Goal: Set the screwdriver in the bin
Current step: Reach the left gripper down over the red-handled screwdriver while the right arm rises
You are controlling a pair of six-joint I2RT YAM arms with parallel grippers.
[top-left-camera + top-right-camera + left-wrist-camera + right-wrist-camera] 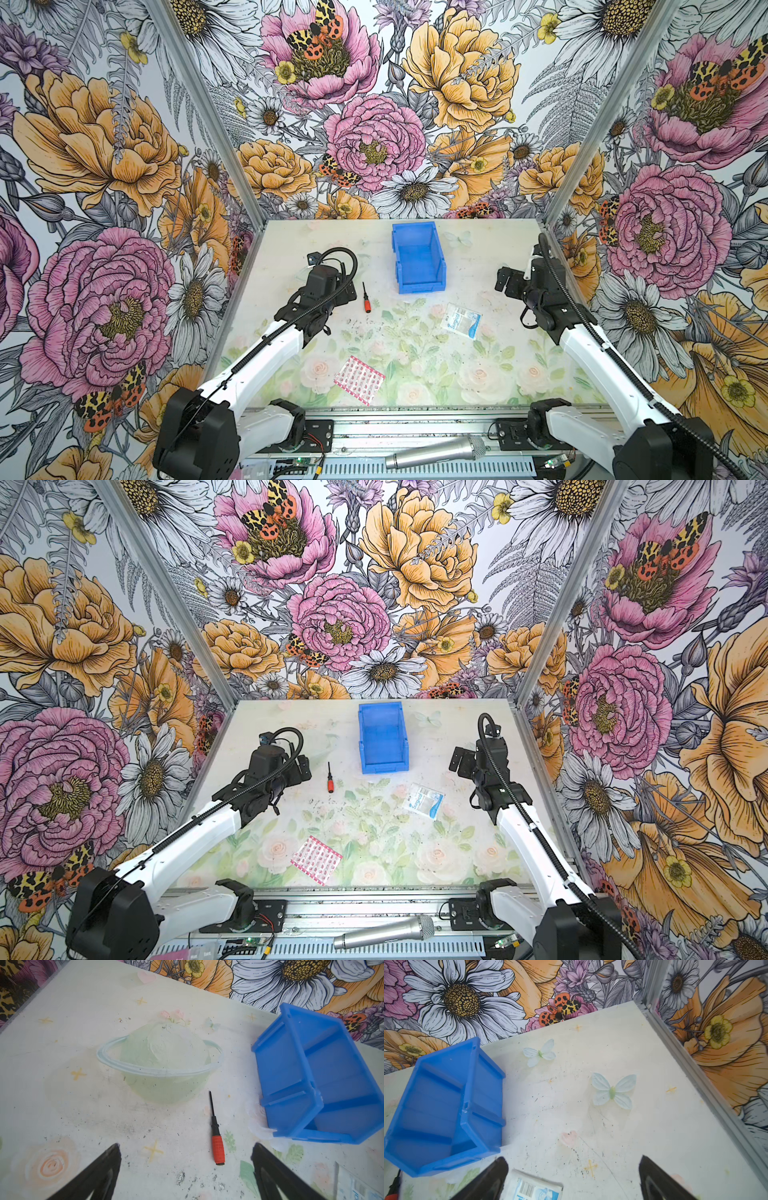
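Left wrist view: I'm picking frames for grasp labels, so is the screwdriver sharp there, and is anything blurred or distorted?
Left wrist view: the screwdriver is crisp, under soft even light with little shadow; the fingers at the frame edge are soft-edged, out of focus; the bin looks skewed by the wide lens. In both top views the screwdriver is small but clear, without glare.

The only print that can be read is on the small white and blue packet [461,321]: a slanted blue word that looks like "Surgicol", its last letters unsure. In the right wrist view this packet [535,1188] bears a barcode [527,1189], its digits too small to read.
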